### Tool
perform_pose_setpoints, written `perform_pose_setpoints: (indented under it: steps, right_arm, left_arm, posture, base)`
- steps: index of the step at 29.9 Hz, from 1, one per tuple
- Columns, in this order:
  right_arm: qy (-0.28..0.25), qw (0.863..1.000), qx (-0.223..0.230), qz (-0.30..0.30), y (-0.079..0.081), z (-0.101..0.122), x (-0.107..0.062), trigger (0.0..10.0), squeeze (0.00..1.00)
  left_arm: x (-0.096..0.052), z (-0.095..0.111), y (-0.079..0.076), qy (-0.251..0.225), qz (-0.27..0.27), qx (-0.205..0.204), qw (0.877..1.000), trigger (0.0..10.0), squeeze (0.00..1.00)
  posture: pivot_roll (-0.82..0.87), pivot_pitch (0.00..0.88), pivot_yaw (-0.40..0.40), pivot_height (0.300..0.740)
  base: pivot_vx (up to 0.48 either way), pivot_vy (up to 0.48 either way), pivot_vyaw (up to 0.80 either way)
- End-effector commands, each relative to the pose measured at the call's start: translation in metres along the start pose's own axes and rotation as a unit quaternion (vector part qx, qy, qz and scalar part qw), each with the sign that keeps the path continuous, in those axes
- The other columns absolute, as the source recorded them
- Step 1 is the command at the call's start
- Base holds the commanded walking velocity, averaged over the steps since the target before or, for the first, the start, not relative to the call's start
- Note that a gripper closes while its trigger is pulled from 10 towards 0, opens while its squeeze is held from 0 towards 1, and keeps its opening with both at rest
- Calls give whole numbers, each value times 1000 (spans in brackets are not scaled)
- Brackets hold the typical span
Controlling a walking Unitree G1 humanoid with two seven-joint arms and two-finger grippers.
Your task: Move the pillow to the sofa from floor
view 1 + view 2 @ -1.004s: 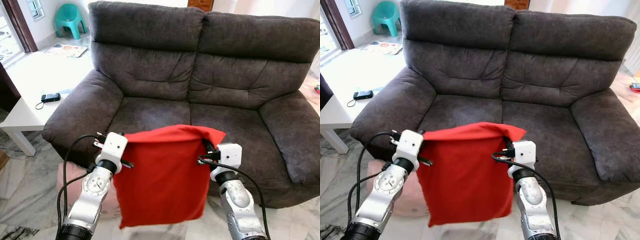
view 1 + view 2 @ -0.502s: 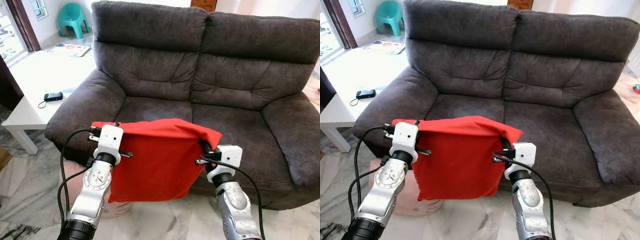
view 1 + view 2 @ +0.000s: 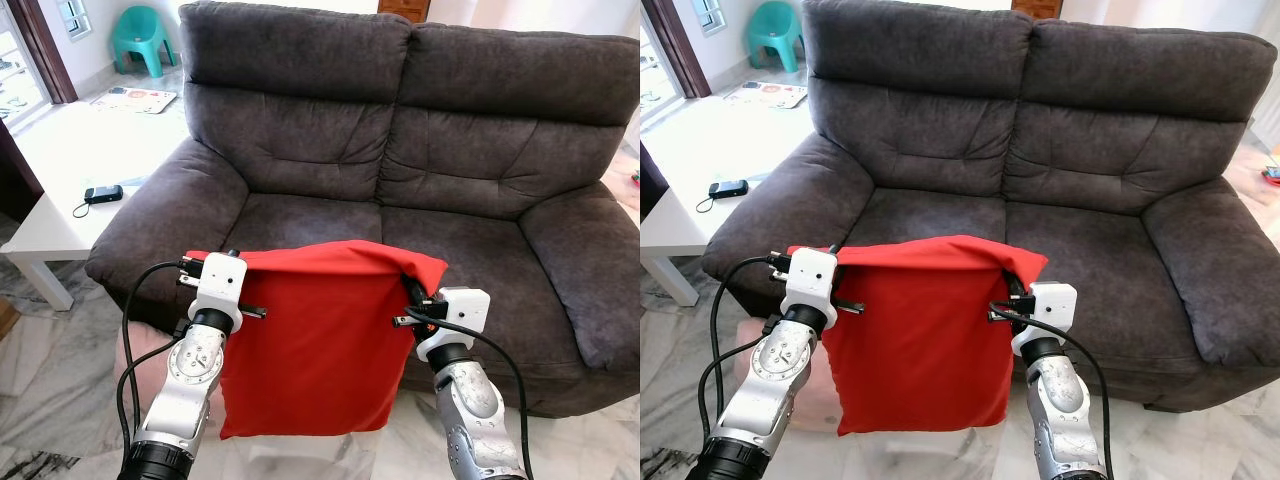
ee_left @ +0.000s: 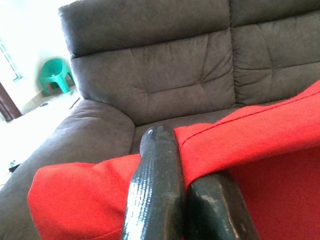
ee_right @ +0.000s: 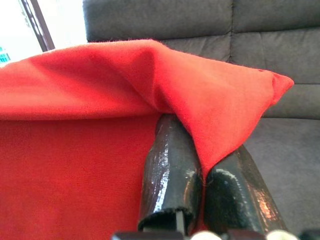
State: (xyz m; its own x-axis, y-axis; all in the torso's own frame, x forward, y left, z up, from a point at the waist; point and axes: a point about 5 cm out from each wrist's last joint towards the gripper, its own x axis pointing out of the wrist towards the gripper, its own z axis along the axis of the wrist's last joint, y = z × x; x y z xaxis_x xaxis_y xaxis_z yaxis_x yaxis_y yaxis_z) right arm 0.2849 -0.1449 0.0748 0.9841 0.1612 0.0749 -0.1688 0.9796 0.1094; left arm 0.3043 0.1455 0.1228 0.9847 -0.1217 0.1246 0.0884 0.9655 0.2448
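Note:
A red pillow (image 3: 315, 340) hangs in the air in front of the dark grey sofa (image 3: 400, 150), its top edge about level with the seat cushions (image 3: 400, 235). My left gripper (image 3: 232, 262) is shut on the pillow's top left corner, and in the left wrist view its fingers (image 4: 155, 195) pinch the red fabric (image 4: 260, 135). My right gripper (image 3: 410, 290) is shut on the top right corner, the cloth (image 5: 210, 95) folded over its fingers (image 5: 170, 170). The pillow hides the sofa's front edge.
A white low table (image 3: 75, 175) with a small black device (image 3: 103, 193) stands to the left of the sofa. A pinkish cushion (image 3: 140, 350) lies on the marble floor (image 3: 50, 360) behind my left arm. A teal plastic chair (image 3: 138, 35) stands far back left.
The pillow has swung down and hangs longer and flatter than half a second ago. Both grippers keep their hold on the top corners at much the same height.

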Motion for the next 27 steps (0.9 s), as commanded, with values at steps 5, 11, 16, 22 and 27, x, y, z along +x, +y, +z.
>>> perform_pose_setpoints:
  steps: [5,11,16,22,27]
  right_arm:
    - [-38,999,-7,-33,-19,17,2,10000,0]
    - [-45,998,-5,-36,-21,20,7,10000,0]
    - [-44,998,-1,-41,-20,19,10,10000,0]
    - [-60,997,4,-54,-22,26,22,10000,0]
    - [-64,996,6,-63,-23,29,31,10000,0]
  left_arm:
    - [2,18,17,-55,43,1,998,10000,0]
    - [8,20,18,-58,41,2,997,10000,0]
    - [12,20,19,-59,40,6,997,10000,0]
    - [22,21,28,-57,44,13,997,10000,0]
    - [29,24,34,-62,49,18,997,10000,0]
  posture:
    - [68,0,-57,740]
    - [74,0,-53,740]
    - [88,0,-32,740]
    - [87,0,-7,740]
    - [92,0,-1,740]
  base:
    - [0,-278,0]
    - [0,-278,0]
    - [0,-277,0]
    - [0,-271,0]
    - [0,-268,0]
